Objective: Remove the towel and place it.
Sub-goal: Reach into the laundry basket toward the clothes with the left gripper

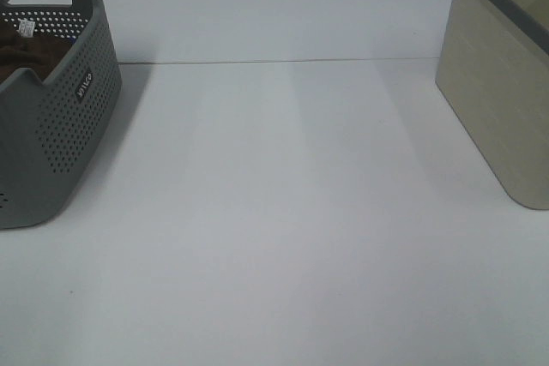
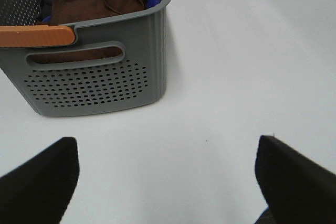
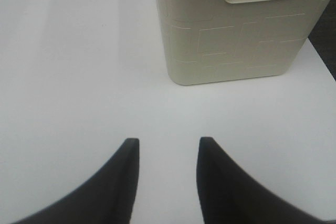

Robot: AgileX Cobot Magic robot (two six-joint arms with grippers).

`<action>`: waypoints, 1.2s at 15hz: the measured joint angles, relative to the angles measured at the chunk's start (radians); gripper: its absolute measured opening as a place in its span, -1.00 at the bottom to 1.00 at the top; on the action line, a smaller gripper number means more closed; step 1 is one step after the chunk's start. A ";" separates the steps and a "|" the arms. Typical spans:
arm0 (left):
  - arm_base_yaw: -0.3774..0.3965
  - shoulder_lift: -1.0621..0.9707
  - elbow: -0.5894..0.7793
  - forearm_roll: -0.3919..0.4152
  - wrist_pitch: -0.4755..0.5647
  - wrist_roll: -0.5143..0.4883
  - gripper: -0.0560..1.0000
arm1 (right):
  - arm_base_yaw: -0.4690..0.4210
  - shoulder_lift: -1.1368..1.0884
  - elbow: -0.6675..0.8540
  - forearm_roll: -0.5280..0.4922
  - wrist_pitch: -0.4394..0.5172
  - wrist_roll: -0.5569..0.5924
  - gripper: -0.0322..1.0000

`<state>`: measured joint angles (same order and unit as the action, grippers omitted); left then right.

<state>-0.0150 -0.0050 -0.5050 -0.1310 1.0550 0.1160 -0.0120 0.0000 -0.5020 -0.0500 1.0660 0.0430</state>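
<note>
Bunched inside the grey basket at the left edge of the table: the brown towel. Broad bare stretch from there across to the beige bin at the right edge. Left gripper spread wide near the basket wall, holding nothing; right gripper parted narrowly, empty, short of the bin.

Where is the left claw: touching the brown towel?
Apart. The left wrist view shows the left gripper open over the table, the towel lying in the grey basket beyond.
</note>
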 joint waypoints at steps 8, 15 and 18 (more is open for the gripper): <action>0.000 0.224 -0.045 -0.041 -0.155 0.000 0.55 | 0.000 0.000 0.000 0.000 0.000 0.000 -0.23; 0.000 0.768 -0.221 -0.032 -0.519 0.000 0.50 | 0.000 0.000 0.000 0.000 0.000 0.000 -0.23; 0.000 1.052 -0.421 -0.030 -0.534 -0.014 0.50 | 0.000 0.000 0.000 0.000 0.000 0.000 -0.23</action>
<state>-0.0150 1.0470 -0.9260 -0.1610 0.5210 0.1020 -0.0120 0.0000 -0.5020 -0.0500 1.0660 0.0430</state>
